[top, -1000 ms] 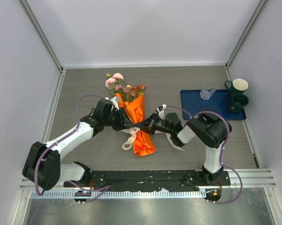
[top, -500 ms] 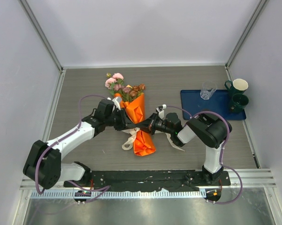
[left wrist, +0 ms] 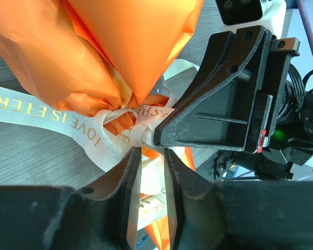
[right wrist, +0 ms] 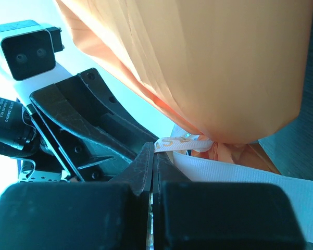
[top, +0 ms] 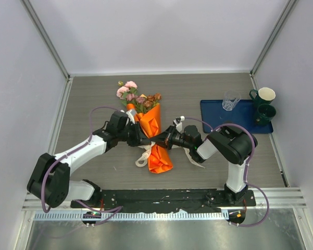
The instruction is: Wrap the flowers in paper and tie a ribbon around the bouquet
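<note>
Reading "LOVE IS ETER…" on ribbon [left wrist: 67, 124]; left jaws narrow around it, right jaws pinching its end.

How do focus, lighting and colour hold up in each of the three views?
Top view: soft, even light and sharp focus; the walls splay from the wide lens, and the bouquet is clear. Left wrist: the ribbon print is readable, the paper is shiny, and the left fingers are a blurred dark mass. Right wrist: strong bluish cast, background washed out, paper soft, right fingers blurred.
</note>
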Controlling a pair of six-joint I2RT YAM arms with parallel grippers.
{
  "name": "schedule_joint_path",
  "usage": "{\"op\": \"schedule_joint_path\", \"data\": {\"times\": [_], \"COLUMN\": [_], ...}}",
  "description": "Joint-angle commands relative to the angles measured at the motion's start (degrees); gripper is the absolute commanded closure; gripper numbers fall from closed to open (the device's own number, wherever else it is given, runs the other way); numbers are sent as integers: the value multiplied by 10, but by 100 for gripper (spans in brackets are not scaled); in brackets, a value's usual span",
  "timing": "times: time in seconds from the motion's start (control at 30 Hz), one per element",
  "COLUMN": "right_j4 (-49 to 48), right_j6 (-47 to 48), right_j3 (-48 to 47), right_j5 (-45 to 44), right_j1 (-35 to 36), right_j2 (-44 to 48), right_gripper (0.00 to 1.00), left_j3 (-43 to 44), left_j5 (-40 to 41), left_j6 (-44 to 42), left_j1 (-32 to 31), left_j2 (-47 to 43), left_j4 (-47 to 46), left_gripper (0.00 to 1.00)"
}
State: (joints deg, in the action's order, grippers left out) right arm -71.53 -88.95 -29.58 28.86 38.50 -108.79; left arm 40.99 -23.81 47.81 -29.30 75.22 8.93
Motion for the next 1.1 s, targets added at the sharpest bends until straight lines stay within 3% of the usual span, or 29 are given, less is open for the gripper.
{"op": "schedule_joint_path", "data": {"times": [0.0,0.33,0.5,0.63,0.87,1.07], "right_j4": [-38,-41,-41,-29,64,168], "right_j6": [-1,-2,1,11,70,143], "right_j3": [1,4,11,15,16,15], "right_j5": [3,4,4,6,27,34], "right_j1": [1,2,2,1,-12,-16], "right_j2": [4,4,8,14,56,121], "right_gripper": [100,100,99,94,84,68], "left_j3": [1,3,10,14,7,-7], "left_j5": [-12,-4,61,93,132,133], "left_j6": [1,12,3,-10,-27,-30], "left_j1": [-9,-18,-19,-18,-18,-18], "left_j2": [5,23,16,-2,-32,-55], "left_j4": [-30,-58,-34,-9,39,31], "left_gripper": [70,66,82,100,100,100]}}
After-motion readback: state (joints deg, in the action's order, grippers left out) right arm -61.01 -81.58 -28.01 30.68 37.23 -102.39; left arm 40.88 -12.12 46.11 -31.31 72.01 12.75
